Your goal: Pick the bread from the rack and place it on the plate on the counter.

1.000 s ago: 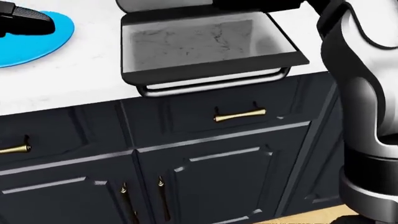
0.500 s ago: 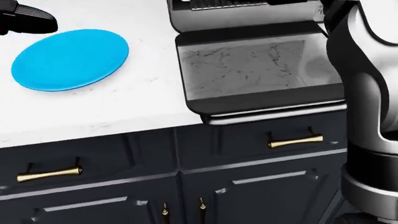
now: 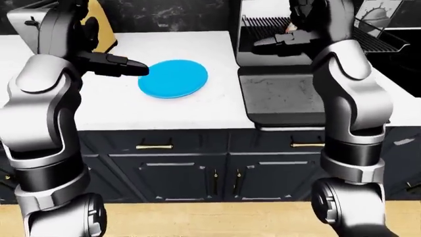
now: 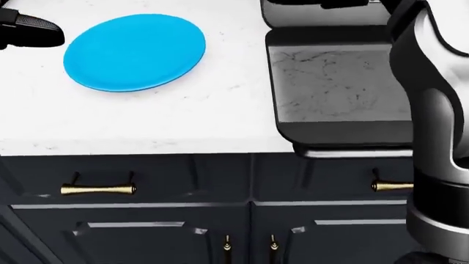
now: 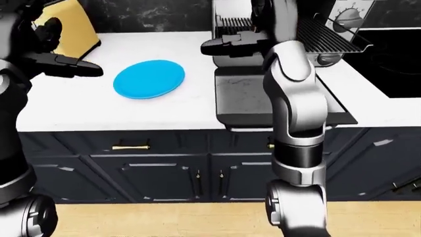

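— Where's the bread?

— I can't make it out. The rack point(image 5: 329, 34) sits inside the open oven, right of the blue plate point(image 4: 134, 52) on the worktop point(image 4: 183, 121). The right robot hand point(image 3: 280, 45) hovers at the rack's near edge, fingers extended, gripping nothing I can see.

— The left robot hand point(image 3: 118, 66)?

— Left of the plate, fingers straight, empty.

— Risks?

— The right arm hides the rack — a blind reach could miss the bread, or snag the lowered oven door point(image 4: 337, 91) beside the plate.

A white marble counter point(image 4: 183, 126) tops dark navy cabinets point(image 3: 184, 173) with brass handles point(image 4: 97, 190), above a wooden floor point(image 3: 210, 219).
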Available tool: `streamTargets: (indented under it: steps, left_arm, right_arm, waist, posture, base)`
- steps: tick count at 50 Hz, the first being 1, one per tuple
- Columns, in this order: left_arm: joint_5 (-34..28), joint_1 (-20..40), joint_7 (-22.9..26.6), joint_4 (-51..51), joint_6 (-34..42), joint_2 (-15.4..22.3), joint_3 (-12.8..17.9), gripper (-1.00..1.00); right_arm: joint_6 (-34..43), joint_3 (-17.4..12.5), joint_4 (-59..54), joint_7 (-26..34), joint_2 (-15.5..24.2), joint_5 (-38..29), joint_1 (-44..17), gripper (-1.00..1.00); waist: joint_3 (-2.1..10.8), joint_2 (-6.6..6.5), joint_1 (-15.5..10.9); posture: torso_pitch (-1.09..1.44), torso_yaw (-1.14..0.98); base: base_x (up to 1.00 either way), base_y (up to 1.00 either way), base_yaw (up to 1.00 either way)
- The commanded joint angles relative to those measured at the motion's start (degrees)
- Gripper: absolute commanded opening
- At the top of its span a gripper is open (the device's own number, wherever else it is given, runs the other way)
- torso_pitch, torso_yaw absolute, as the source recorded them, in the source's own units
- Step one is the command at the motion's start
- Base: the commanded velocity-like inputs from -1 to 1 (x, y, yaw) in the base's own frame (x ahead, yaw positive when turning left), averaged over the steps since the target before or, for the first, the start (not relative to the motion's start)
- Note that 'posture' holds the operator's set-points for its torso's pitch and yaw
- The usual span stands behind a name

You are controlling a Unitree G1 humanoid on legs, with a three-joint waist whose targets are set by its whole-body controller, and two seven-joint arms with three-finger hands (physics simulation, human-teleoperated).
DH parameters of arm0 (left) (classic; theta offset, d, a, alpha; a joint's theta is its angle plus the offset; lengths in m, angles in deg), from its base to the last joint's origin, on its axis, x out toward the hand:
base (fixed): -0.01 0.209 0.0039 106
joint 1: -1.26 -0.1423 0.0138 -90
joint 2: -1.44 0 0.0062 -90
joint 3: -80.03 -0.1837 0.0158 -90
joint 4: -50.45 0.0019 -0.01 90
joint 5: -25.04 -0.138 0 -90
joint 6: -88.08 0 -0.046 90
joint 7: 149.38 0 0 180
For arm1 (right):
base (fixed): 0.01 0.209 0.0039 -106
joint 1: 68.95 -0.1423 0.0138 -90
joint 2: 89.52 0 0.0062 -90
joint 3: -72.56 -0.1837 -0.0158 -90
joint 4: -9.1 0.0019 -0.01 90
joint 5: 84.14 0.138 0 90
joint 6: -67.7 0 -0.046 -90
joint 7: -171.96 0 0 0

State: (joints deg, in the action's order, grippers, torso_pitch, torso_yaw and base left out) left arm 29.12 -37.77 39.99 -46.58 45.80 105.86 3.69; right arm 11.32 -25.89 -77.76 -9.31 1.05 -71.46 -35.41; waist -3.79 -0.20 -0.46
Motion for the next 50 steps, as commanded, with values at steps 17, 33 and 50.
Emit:
streamTargets:
  steps: [17,33,50]
  left_arm:
    - [-0.7,3.0,0.0,-2.0,-1.5,2.1,1.4,1.0]
    - [-1.2,2.7,0.3,-2.5,-1.4,2.4,1.6,1.0]
    - [-0.8,2.7,0.0,-0.5,-3.4,2.4,1.7,1.0]
  right_arm:
    - [0.6,-2.0,5.4,-2.4,4.0,3.8,-2.7,1.0]
    - [1.9,-2.7,7.5,-3.3,5.2,6.0,-2.2,1.0]
    - [4.5,-2.2,2.2,-2.1,8.9,1.1,-5.3,1.0]
  waist:
    - [2.72,-1.29,0.6]
    - [2.11,-0.07,0.4]
    - [1.69,-0.05,0.5]
  posture:
    - [0.0,0.0]
    - [0.0,0.0]
    - [0.0,0.0]
  base:
    - [0.03,0.02,0.0]
    - [0.07,0.04,0.0]
    - [0.0,0.0,0.0]
